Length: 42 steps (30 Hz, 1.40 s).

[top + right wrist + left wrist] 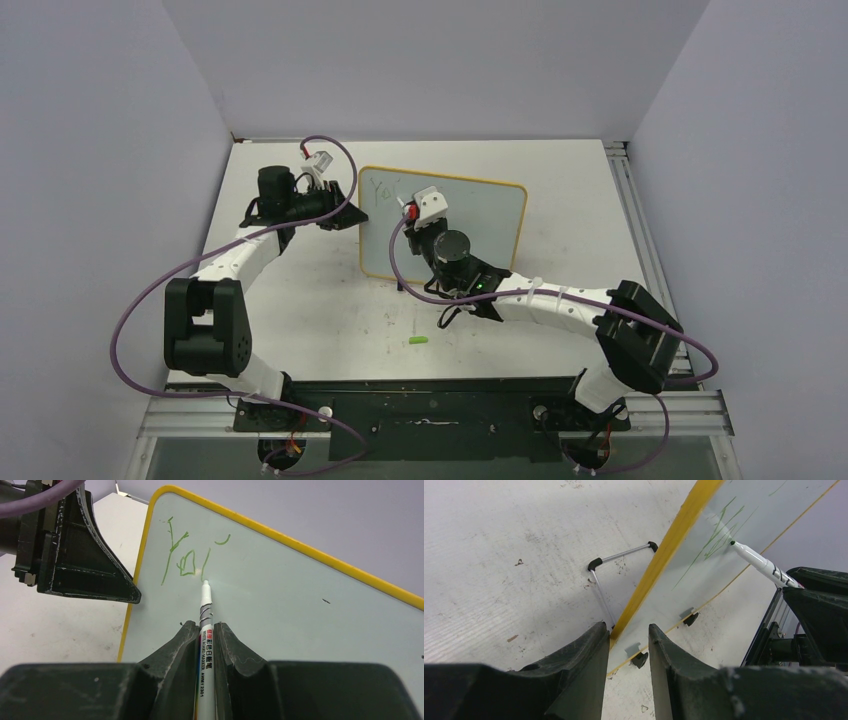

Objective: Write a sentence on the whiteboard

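The whiteboard [480,225] stands tilted on the table, its yellow frame [674,540] running down between my left gripper's fingers. My left gripper [350,215] [626,627] is part open around the board's left edge. Its dark finger also shows in the right wrist view [80,560]. My right gripper [412,212] [202,625] is shut on a white marker [206,645] [761,565], whose tip touches the board. The sentence [182,555] [385,187] [719,530] is a few green strokes, roughly "Yo" and part of a letter, at the board's top left.
A small green cap [420,341] lies on the table in front of the board. The board's wire stand [606,572] and black clip feet [690,618] rest on the table. A metal rail [632,200] runs along the table's right edge. Walls close in three sides.
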Motion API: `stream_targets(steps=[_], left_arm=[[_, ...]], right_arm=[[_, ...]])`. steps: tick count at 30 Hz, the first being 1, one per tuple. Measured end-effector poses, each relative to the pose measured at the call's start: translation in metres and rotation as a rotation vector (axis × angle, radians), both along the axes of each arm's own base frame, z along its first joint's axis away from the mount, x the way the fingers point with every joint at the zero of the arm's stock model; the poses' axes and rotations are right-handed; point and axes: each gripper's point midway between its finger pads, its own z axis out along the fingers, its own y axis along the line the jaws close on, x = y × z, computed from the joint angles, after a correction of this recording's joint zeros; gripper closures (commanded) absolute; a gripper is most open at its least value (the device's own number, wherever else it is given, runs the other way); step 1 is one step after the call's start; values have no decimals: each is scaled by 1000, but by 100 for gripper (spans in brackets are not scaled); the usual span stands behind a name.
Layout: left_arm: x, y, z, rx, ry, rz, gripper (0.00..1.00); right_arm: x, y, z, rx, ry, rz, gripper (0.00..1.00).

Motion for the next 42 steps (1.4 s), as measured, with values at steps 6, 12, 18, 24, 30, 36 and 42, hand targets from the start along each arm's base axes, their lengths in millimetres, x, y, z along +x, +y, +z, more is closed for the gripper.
stream_targets(steps=[6, 12, 18, 24, 30, 36, 42], left_arm=[[0, 0, 0, 1, 0, 0, 68], [0, 0, 0, 2, -2, 0, 68], [0, 0, 0, 2, -2, -1, 68], [0, 0, 0, 2, -2, -1, 68], [0, 0, 0, 3, -2, -1, 68], [0, 0, -1, 4, -2, -2, 68], [0, 0, -1, 4, -2, -2, 68]], right_arm=[[0, -1, 2, -4, -6, -4, 95], [2, -1, 7, -7, -19, -11, 95], [3, -2, 11, -3, -26, -16, 95], [4, -2, 13, 2, -30, -21, 95], [5, -3, 15, 8, -35, -26, 95], [7, -4, 22, 20, -44, -32, 95], [7, -4, 22, 19, -44, -32, 95]])
